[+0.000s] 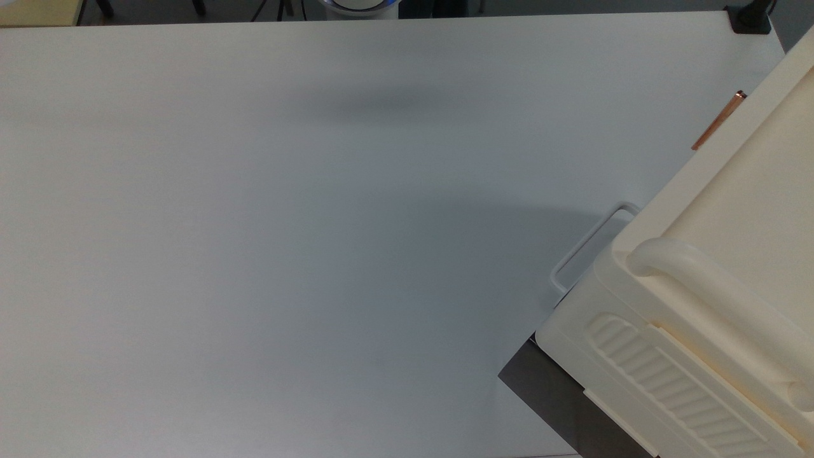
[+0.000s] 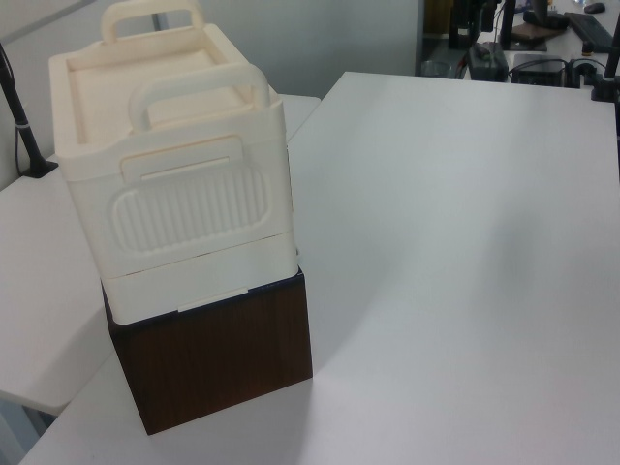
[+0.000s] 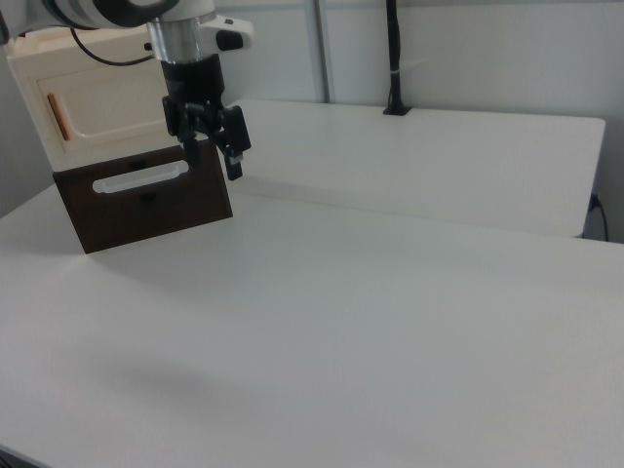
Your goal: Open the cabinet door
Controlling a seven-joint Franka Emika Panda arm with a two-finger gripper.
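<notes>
The cream cabinet (image 3: 97, 97) stands at the right view's far left on a dark brown base (image 3: 146, 210). Its cabinet door (image 3: 112, 112) faces the table and lies flush with the front. A slim copper handle (image 3: 58, 117) runs upright at the door's left edge, and shows from above as a copper handle (image 1: 718, 121) at the cabinet (image 1: 731, 242). My gripper (image 3: 213, 164) hangs open above the table, by the cabinet's right front corner in the right view. Nothing is between its black fingers (image 3: 234, 156). It is well to the right of the copper handle.
A white wire loop handle (image 3: 141, 176) sits on the brown base's front; the loop handle (image 1: 588, 245) juts over the table. The left view has the cabinet's ribbed side panel (image 2: 189, 208) and the base (image 2: 213, 358). A black post (image 3: 393, 58) stands at the far table edge.
</notes>
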